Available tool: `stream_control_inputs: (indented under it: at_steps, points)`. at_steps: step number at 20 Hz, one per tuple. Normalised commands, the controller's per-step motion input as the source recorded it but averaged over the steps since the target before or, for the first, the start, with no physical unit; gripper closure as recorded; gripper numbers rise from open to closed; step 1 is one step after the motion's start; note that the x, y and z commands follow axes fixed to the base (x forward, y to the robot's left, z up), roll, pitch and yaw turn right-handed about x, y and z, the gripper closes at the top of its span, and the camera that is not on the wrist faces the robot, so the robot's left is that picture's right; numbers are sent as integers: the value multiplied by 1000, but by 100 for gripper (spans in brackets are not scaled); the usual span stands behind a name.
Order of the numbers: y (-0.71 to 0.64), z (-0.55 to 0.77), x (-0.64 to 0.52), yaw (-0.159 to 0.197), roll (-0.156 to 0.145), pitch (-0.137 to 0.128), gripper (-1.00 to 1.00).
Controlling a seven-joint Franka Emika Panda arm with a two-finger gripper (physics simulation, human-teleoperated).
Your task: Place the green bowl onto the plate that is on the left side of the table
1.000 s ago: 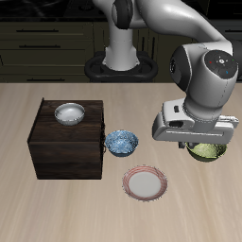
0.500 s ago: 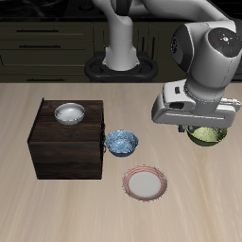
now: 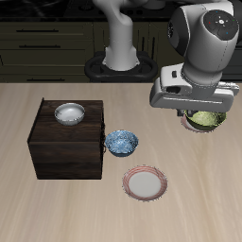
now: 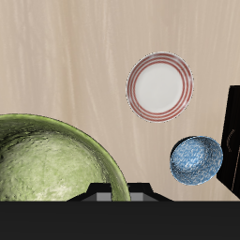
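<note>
The green bowl (image 3: 208, 120) hangs above the table with its rim pinched in my gripper (image 3: 198, 112), which is shut on it. The wrist view shows the bowl's mottled inside (image 4: 52, 164) close up, with my gripper (image 4: 112, 190) at its rim. One plate (image 3: 145, 182) with a pinkish-red rim lies near the table's front edge, apart from the bowl; it also shows in the wrist view (image 4: 160, 86). A second plate shows partly beneath the green bowl in the exterior view.
A blue speckled bowl (image 3: 121, 142) sits beside a dark wooden cabinet (image 3: 66, 146), just behind the plate. A white-grey bowl (image 3: 69, 113) rests on the cabinet's top. The blue bowl (image 4: 197, 159) and the cabinet's edge (image 4: 232, 131) also show in the wrist view.
My gripper has risen with the green bowl in it, lifting it off the table and a little farther back. Nothing else has moved.
</note>
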Motion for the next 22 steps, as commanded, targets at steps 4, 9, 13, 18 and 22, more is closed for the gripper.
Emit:
stream_control_inputs:
  at_steps: [4,9,13,18,22]
  points:
    - [69,151,-405,23,44,-67,100]
    - [53,98,-288,-4,20,-24,100]
    - [-33,60,-232,8,3,-30,100]
    - [-103,20,-258,-17,-8,-33,100]
    - [-58,-99,-244,-17,-3,14,100]
